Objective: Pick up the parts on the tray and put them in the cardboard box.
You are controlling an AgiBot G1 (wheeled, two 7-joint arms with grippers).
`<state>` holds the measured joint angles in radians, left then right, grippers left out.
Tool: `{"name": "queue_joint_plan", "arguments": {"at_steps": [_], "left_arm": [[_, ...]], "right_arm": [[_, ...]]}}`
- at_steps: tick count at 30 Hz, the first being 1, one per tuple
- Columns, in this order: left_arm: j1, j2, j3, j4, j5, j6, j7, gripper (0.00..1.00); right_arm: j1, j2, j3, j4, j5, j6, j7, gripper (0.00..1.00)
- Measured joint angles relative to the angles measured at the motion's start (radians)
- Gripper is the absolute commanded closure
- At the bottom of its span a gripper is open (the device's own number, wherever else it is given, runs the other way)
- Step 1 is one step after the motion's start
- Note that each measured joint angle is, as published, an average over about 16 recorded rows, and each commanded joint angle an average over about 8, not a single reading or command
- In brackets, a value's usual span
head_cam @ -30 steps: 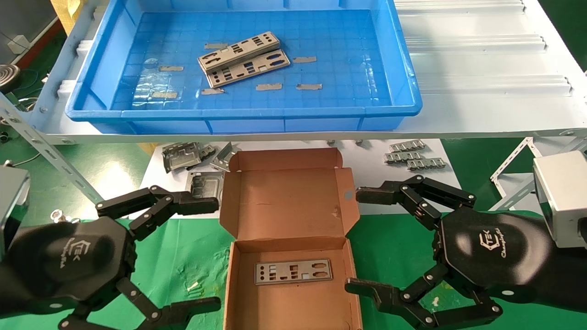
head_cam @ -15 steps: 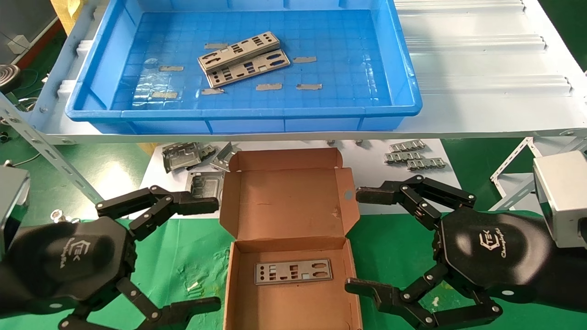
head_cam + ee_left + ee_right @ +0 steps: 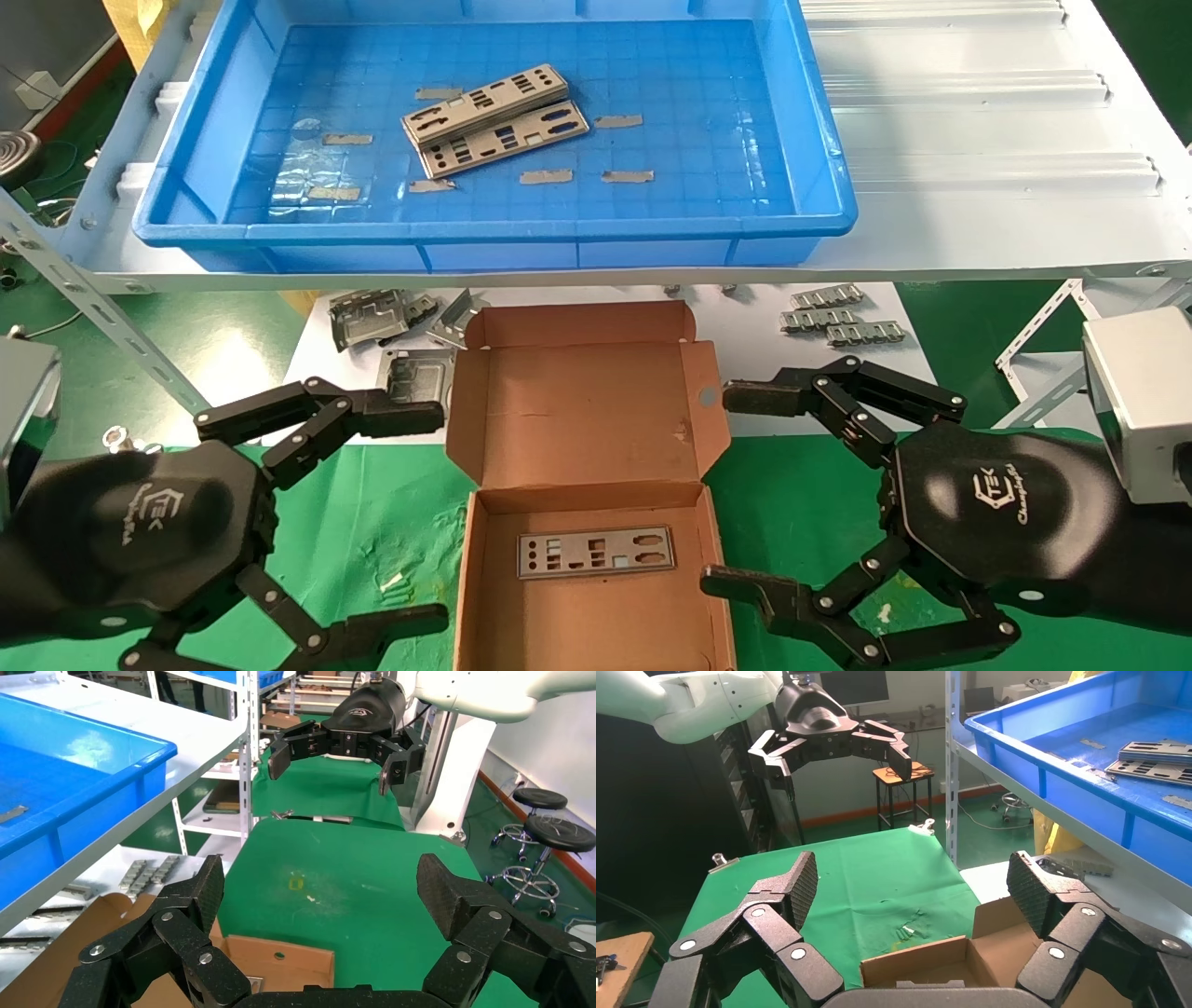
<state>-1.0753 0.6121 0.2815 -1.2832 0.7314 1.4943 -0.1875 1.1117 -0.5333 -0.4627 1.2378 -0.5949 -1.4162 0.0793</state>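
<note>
On the white upper shelf (image 3: 978,140), the blue tray (image 3: 819,200) holds two of the parts (image 3: 495,119), stacked partly overlapping and slightly tilted near its middle; small grey strips (image 3: 546,175) lie scattered on its grid floor around them. Below, on the green desk (image 3: 801,485), the cardboard box (image 3: 596,447) stands open with its lid folded back toward the shelf; one part (image 3: 596,552) lies flat on the box floor. The left gripper (image 3: 438,513) hovers just beside the box's left wall, its fingers spread wide and holding nothing; the right gripper (image 3: 717,489) hovers just beside the right wall, likewise spread wide and empty. Folded metal brackets (image 3: 391,321) rest on the white sheet (image 3: 745,326) behind the box to the left; three small toothed metal pieces (image 3: 838,317) lie behind it to the right.
</note>
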Motion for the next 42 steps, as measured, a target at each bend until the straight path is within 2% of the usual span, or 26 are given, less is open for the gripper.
{"name": "queue_joint_plan", "arguments": {"at_steps": [42], "left_arm": [[0.0, 0.0, 0.0, 0.0, 0.0, 0.0, 0.0, 0.0]], "right_arm": [[0.0, 0.0, 0.0, 0.0, 0.0, 0.0, 0.0, 0.0]]}}
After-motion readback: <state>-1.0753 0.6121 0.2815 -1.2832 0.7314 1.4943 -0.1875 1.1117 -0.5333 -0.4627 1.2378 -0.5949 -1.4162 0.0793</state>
